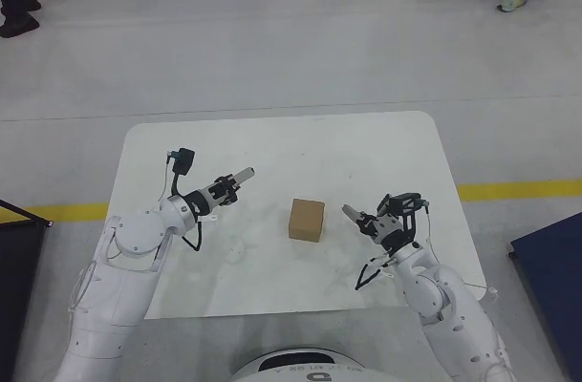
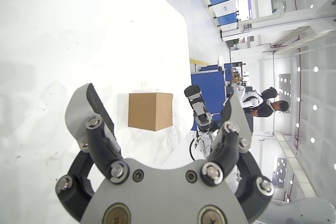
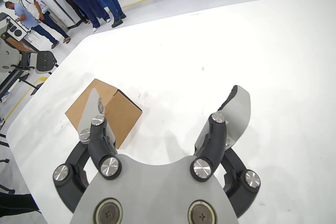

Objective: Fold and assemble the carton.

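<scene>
Between your two grippers, the carton point(image 1: 307, 220) stands on the white table point(image 1: 271, 143) as a closed brown box, its visible faces flat and its edges squared. To the carton's left, your left gripper point(image 1: 243, 177) hangs well apart from it and points toward it, with the fingers spread wide and nothing between them. To the carton's right, your right gripper point(image 1: 365, 218) sits nearer, close beside the carton but not touching, its fingers likewise spread and empty.
</scene>
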